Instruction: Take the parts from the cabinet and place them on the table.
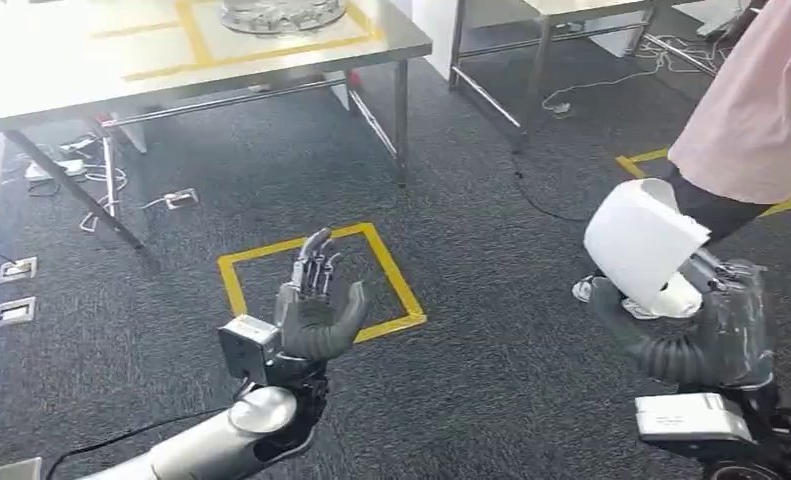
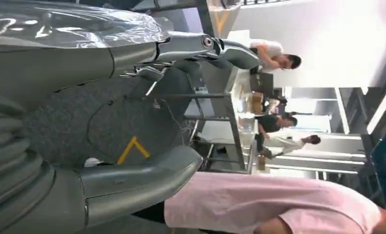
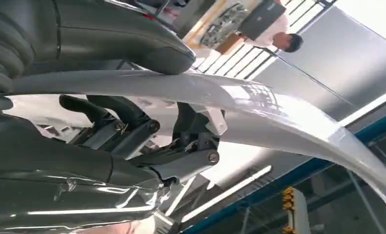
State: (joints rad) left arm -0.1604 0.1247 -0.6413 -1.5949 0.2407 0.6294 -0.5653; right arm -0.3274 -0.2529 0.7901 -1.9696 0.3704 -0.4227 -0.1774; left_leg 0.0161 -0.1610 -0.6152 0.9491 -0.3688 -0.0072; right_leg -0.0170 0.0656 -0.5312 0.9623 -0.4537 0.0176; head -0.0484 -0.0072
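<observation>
Head view: the right hand point(image 1: 706, 325) grips a curved white part point(image 1: 643, 240), carried above the carpet. The left hand point(image 1: 316, 310) is empty, fingers spread. The steel table point(image 1: 91, 70) lies ahead; next likely calls for reaching it and setting the part down.

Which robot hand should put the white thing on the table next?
The right hand, most likely. It already grips the white curved part, so it only needs to carry it to the steel table. The left hand is open and holds nothing.
</observation>
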